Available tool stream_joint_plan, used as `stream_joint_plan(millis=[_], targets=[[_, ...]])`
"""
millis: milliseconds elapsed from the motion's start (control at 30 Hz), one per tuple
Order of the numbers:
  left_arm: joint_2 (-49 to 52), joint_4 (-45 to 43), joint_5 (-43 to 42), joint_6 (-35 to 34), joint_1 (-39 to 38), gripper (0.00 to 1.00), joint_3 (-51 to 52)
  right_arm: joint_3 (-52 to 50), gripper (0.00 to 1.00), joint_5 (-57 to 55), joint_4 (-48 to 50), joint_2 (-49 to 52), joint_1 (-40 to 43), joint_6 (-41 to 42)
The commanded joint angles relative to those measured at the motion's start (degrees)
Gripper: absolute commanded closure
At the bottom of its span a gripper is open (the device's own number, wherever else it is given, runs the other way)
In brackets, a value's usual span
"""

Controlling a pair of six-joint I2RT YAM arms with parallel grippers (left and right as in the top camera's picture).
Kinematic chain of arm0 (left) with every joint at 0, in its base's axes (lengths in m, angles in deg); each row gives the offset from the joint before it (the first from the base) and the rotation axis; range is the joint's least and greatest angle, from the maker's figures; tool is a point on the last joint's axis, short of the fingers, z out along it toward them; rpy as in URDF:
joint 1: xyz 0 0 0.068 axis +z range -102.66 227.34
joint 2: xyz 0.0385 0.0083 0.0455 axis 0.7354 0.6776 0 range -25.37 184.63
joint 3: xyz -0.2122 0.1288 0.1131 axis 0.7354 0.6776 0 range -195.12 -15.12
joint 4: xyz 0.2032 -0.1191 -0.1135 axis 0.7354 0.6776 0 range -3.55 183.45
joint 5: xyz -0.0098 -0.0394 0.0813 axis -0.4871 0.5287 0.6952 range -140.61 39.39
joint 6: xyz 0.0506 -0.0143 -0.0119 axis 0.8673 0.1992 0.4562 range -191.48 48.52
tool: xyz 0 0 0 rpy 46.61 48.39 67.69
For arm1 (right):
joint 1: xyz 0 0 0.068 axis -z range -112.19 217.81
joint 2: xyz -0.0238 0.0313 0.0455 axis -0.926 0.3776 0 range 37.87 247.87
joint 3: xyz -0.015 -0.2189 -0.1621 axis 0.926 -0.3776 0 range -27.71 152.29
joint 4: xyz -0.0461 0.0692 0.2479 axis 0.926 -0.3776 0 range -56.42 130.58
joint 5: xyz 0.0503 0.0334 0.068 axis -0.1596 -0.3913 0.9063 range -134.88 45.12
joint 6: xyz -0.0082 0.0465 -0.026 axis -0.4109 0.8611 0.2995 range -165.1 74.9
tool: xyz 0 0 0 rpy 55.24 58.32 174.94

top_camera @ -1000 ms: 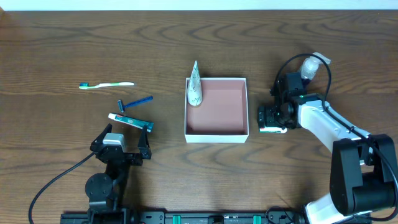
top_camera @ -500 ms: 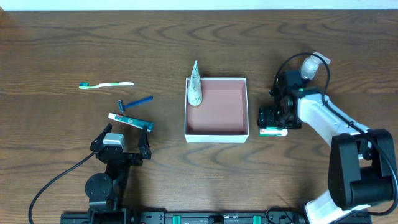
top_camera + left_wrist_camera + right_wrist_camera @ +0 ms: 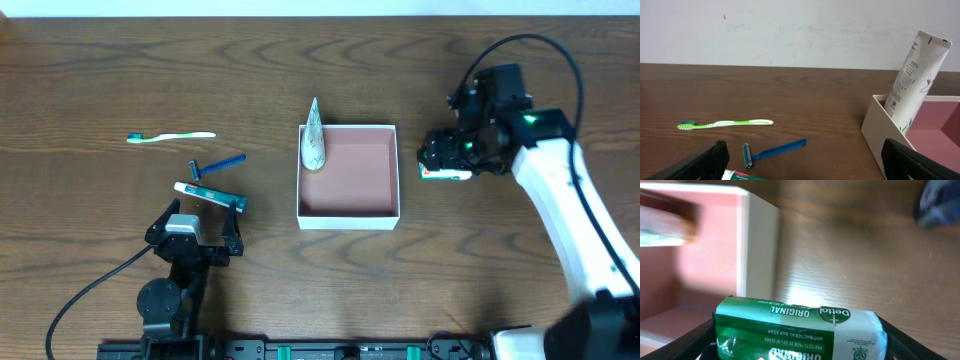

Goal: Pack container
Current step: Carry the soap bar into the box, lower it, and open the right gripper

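Observation:
The container (image 3: 348, 214) is a white-walled square box with a pinkish floor at mid-table; its wall also shows in the left wrist view (image 3: 884, 131) and in the right wrist view (image 3: 760, 245). A white tube (image 3: 313, 140) leans in its left corner. My right gripper (image 3: 446, 160) is shut on a green and white Dettol soap bar (image 3: 800, 330), held above the table just right of the container. My left gripper (image 3: 805, 170) rests open near the front left, with nothing between its fingers.
A green toothbrush (image 3: 172, 136) lies at the far left. A blue razor (image 3: 218, 165) and a toothpaste tube (image 3: 208, 193) lie just ahead of the left gripper. The right arm's cable loops over the back right.
My right gripper has lifted the soap bar off the table and carried it toward the back, still beside the container's right wall. The left arm has not moved.

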Motion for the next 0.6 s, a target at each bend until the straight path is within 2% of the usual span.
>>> stream_joint_plan(millis=[0,133,567], targets=[[-0.3,1.9,-1.2,0.3,0.3,0.02,1.0,1.2,0.32,8.0,0.9,-4.5,0.0,-2.5],[-0.3,1.8,-1.2,0.3,0.3,0.02,1.0,1.2,0.33,12.3,3.6,-6.7,-3.1,-5.4],[-0.3,1.8,-1.2,0.3,0.3,0.02,1.0,1.1,0.27,4.9,8.1,-2.0,-22.0,-21.0]])
